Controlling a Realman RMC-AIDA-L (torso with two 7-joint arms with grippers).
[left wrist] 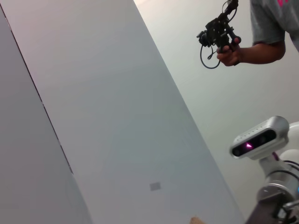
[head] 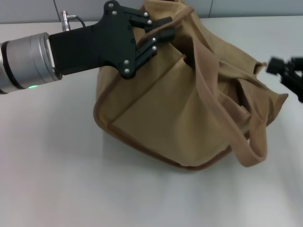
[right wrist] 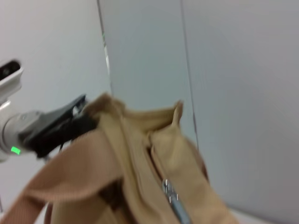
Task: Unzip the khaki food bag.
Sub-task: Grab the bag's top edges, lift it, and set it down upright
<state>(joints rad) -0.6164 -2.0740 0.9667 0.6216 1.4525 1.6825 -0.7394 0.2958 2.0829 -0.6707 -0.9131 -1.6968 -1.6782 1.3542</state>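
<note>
The khaki food bag (head: 180,113) lies slumped on the white table (head: 57,179), with one wide strap handle (head: 222,118) draped over its front. My left gripper (head: 163,35) is shut on the fabric at the bag's top far edge. My right gripper (head: 288,71) is at the right edge of the head view, just off the bag's right end and apart from it. The right wrist view shows the bag's top (right wrist: 117,154) with its zipper and metal pull (right wrist: 171,196), and the left gripper (right wrist: 77,119) behind. The front pocket's snap is hidden.
Grey wall panels stand behind the table. In the left wrist view a person's hand holds a black device (left wrist: 219,32), and the robot's right wrist camera (left wrist: 257,140) shows lower down. Bare table surface lies to the left of and in front of the bag.
</note>
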